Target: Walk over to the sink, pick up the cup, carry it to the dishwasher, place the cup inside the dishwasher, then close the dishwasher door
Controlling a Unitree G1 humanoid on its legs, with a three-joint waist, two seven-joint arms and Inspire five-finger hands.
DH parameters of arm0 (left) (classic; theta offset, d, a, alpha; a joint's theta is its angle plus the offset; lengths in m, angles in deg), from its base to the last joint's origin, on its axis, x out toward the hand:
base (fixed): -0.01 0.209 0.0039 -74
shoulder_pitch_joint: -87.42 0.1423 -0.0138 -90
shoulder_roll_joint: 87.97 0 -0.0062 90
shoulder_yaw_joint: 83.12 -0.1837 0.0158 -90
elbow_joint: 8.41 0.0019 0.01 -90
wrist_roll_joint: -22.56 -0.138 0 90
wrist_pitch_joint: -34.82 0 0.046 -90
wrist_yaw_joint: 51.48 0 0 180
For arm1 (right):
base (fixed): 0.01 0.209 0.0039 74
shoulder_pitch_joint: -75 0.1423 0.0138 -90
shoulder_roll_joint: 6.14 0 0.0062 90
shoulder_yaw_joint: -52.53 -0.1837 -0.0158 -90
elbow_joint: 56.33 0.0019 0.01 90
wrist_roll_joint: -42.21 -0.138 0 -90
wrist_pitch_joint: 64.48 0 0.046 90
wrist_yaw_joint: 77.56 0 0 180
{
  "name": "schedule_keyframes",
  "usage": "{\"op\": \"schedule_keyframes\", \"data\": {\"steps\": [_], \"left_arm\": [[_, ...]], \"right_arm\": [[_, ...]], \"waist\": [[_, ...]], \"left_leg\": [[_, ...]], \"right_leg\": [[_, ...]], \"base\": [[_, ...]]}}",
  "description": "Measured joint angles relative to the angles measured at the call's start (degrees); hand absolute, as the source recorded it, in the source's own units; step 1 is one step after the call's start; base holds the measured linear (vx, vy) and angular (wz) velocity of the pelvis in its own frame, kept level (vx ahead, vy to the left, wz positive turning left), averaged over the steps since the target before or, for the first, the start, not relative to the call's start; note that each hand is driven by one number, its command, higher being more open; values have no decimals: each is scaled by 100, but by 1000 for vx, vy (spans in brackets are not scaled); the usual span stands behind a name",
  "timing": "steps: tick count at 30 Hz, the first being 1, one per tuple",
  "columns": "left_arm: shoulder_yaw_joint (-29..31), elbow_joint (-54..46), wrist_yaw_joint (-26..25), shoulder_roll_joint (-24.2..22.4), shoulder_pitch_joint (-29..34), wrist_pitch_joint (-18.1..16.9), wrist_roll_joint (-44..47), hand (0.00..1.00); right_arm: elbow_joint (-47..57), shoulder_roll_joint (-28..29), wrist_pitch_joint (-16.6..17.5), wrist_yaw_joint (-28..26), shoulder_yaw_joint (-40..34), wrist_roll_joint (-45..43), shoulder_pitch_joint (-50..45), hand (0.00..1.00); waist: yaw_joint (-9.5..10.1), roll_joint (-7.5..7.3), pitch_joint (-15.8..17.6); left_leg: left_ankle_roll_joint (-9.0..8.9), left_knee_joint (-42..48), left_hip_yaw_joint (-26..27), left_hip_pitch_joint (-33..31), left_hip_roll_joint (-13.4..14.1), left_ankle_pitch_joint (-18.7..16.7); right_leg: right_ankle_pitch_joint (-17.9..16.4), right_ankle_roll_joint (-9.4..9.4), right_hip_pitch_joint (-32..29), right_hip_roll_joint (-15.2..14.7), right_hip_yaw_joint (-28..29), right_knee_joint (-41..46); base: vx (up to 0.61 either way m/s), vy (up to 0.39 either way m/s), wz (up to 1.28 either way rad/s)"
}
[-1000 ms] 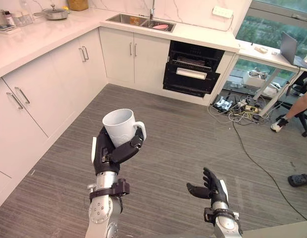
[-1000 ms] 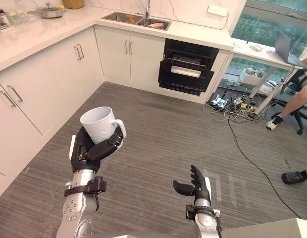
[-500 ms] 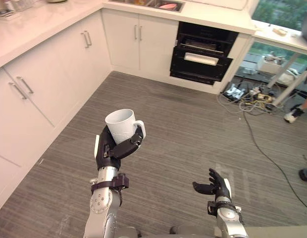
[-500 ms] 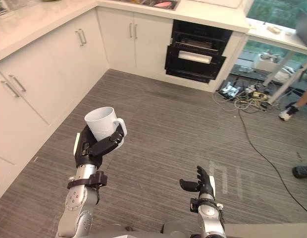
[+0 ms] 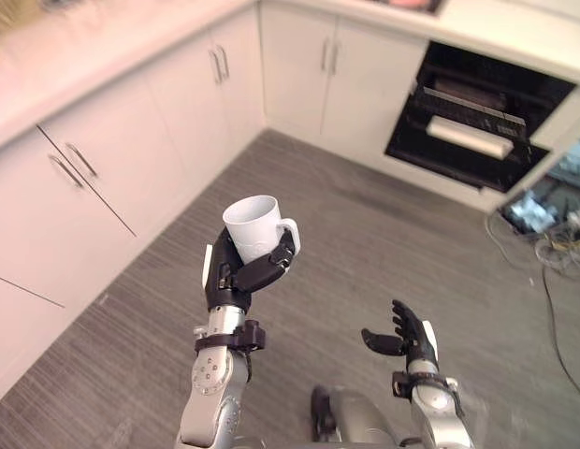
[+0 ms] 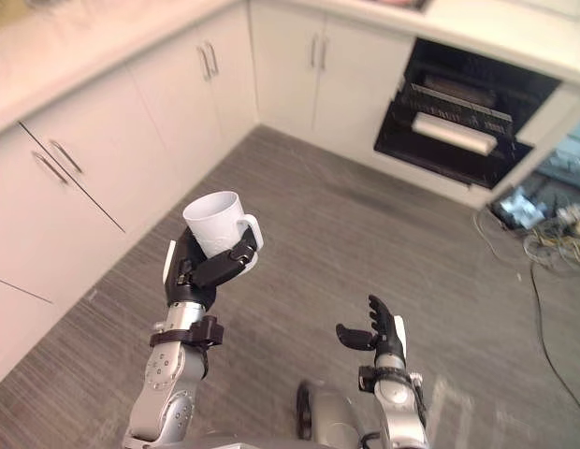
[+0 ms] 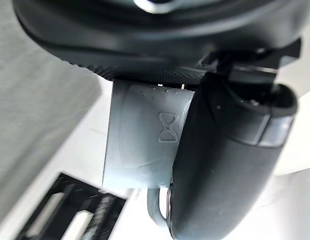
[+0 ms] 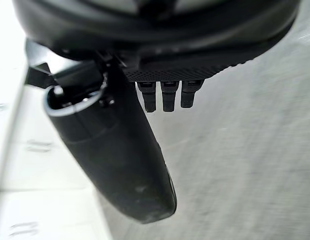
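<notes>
A white cup (image 5: pixel 255 225) with a handle stands upright in my left hand (image 5: pixel 236 275), whose fingers and thumb curl round its body; I hold it above the grey floor at mid-view. In the left wrist view the cup (image 7: pixel 140 145) shows pale against the thumb (image 7: pixel 222 165). My right hand (image 5: pixel 409 339) hangs lower to the right, fingers relaxed and holding nothing. The black dishwasher (image 5: pixel 477 131) stands with its door open at the far upper right, under the counter.
White cabinets (image 5: pixel 131 159) with bar handles run along the left and back walls under a pale counter (image 5: pixel 94 47). Cables and a power strip (image 5: pixel 552 220) lie on the floor at the right edge. Grey plank floor (image 5: pixel 384 262) lies between me and the dishwasher.
The camera has swung, so the cabinets and dishwasher have shifted rightward and closer. The cup stays held in my left hand; the right hand stays open.
</notes>
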Motion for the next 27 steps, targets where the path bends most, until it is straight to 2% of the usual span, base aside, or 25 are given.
{"op": "schedule_keyframes", "data": {"steps": [2, 4, 5, 7, 8, 9, 10, 11, 12, 13, 14, 15, 16, 17, 18, 19, 20, 21, 22, 23, 25, 26, 27], "left_arm": [[56, -125, 28, 2, 125, -24, 2, 30], [101, -121, 27, 14, 213, -17, 4, 30], [167, -95, 27, 1, 309, -12, 7, 30], [263, -17, 26, 2, 317, 7, 24, 30], [290, 9, 26, 15, 316, 20, 52, 30], [288, 14, 27, 13, 316, 20, 52, 30], [288, -2, 26, -16, 316, 18, 51, 30], [305, -35, 13, 9, 299, 12, 50, 30], [322, -27, 6, 22, 295, 13, 50, 30], [327, -5, -15, 81, 296, 26, 48, 30], [325, -1, -37, 117, 293, 35, 47, 30], [304, -1, -39, 139, 299, 44, 46, 30], [255, 5, -41, 249, 320, 74, 42, 30], [231, 15, -42, 399, 317, 85, 41, 30], [226, 19, -46, 510, 306, 93, 41, 30], [201, 69, -77, 603, 279, 122, 35, 30], [158, 93, -150, 586, 282, 144, 34, 30], [137, 90, -160, 578, 279, 141, 29, 30], [76, 76, -159, 580, 234, 124, 25, 30], [33, 62, -158, 587, 202, 111, 20, 30], [-109, 41, -130, 575, 40, 103, -4, 30], [-128, 39, -121, 568, 23, 102, -5, 30], [-162, 36, -117, 566, 1, 93, -5, 30]], "right_arm": [[22, 86, 21, 39, 37, -47, -49, 90], [20, 129, 19, 48, 36, -50, -75, 90], [-36, 126, 19, 45, 21, -52, -67, 90], [-215, 90, 13, 48, -3, -54, 2, 90], [-341, 50, -16, 48, -47, -54, 64, 90], [-411, 24, -15, 54, -93, -54, 105, 90], [-573, -75, -17, 63, -130, -54, 203, 90], [-720, -151, -20, 67, -138, -54, 296, 90], [-783, -153, -21, 76, -138, -54, 328, 90], [-877, -117, -29, 101, -131, -51, 373, 90], [-870, -120, -37, 103, -120, -47, 373, 90], [-871, -125, -37, 105, -123, -44, 373, 90], [-877, -101, -38, 115, -126, -37, 372, 90], [-881, -21, -38, 114, -117, -28, 421, 90], [-891, 34, -38, 114, -113, -24, 472, 90], [-889, 88, -39, 113, -77, -23, 541, 90], [-857, 161, -39, 113, -27, -22, 560, 90], [-817, 214, -39, 112, 7, -21, 559, 90], [-681, 304, -36, 112, 111, -13, 560, 90], [-589, 346, -30, 108, 161, -2, 560, 90], [-279, 447, 9, 96, 252, 5, 586, 90], [-246, 446, 13, 92, 252, 6, 610, 90], [-162, 428, 16, 96, 250, 9, 660, 90]], "waist": [[242, 49, -7], [345, 38, -4], [407, 22, 5], [434, -65, 58], [432, -96, 74], [427, -101, 72], [428, -69, 52], [443, -76, 54], [455, -85, 48], [414, -198, 19], [380, -262, -8], [381, -269, -9], [390, -335, -38], [350, -489, -59], [264, -538, -55], [151, -540, -45], [164, -520, -34], [170, -515, -32], [165, -492, -40], [155, -465, -42], [116, -508, -72], [99, -512, -80], [4, -523, -94]], "left_leg": [[353, 1170, 601, -992, 578, -382], [382, 1033, 940, -1426, 738, -610], [364, 344, 1298, -1667, 800, -847], [344, -747, 1479, -1708, 635, -960], [288, -1816, 1429, -1695, 351, -927], [238, -2423, 1330, -1684, 184, -817], [137, -3657, 1062, -1648, -74, -436], [122, -4330, 903, -1572, -225, 237], [255, -4335, 886, -1491, -301, 617], [653, -4010, 897, -1514, -402, 758], [718, -3463, 934, -1676, -450, 311], [753, -3245, 968, -1691, -450, 88], [809, -3030, 1104, -1590, -497, -288], [881, -3077, 1224, -1322, -666, -534], [928, -3126, 1230, -1167, -757, -615], [985, -3209, 1248, -810, -826, -797], [1023, -3406, 1378, -311, -802, -958], [1043, -3533, 1432, -66, -784, -1029], [1010, -3787, 1531, 336, -727, -1137], [973, -3882, 1576, 492, -697, -1189], [766, -4200, 1746, 1024, -669, -1346], [718, -4293, 1789, 1156, -672, -1386], [579, -4531, 1830, 1506, -713, -1469]], "right_leg": [[-116, -9, 803, 274, 140, -699], [-123, -7, 1155, 284, 249, -1023], [-145, 29, 1453, 201, 348, -1243], [-215, 55, 1716, 42, 431, -1366], [-287, 97, 1901, -123, 482, -1456], [-313, 107, 1971, -207, 501, -1497], [-379, 179, 2070, -314, 576, -1556], [-523, 358, 2213, -415, 719, -1576], [-577, 443, 2290, -493, 797, -1583], [-612, 500, 2394, -676, 928, -1538], [-609, 506, 2302, -779, 1056, -1195], [-612, 511, 2197, -808, 1137, -901], [-610, 604, 1835, -889, 1288, 65], [-315, 1190, 1250, -1100, 1330, 1454], [-35, 1498, 932, -1187, 1354, 2164], [-154, 1324, 399, -1209, 1365, 3273], [-386, 1039, -42, -1198, 1228, 3817], [-472, 896, -244, -1186, 1096, 3882], [-623, 667, -678, -1139, 751, 3750], [-675, 598, -909, -1107, 545, 3586], [-686, 503, -1531, -1014, -172, 2460], [-648, 478, -1590, -965, -328, 2033], [-392, 352, -1698, -753, -591, 966]], "base": [[409, -165, -22], [413, -92, -26], [494, -38, -27], [424, 57, -19], [444, 137, -12], [450, 177, -19], [552, 238, -34], [471, 222, -39], [490, 265, -37], [524, 286, -19], [538, 289, -15], [555, 281, -21], [548, 272, -31], [629, 290, -21], [615, 232, 0], [606, 182, -7], [509, 126, -22], [489, 92, -46], [362, 43, -38], [455, 18, -41], [481, -12, -34], [649, -31, -27], [581, -38, -13]]}}
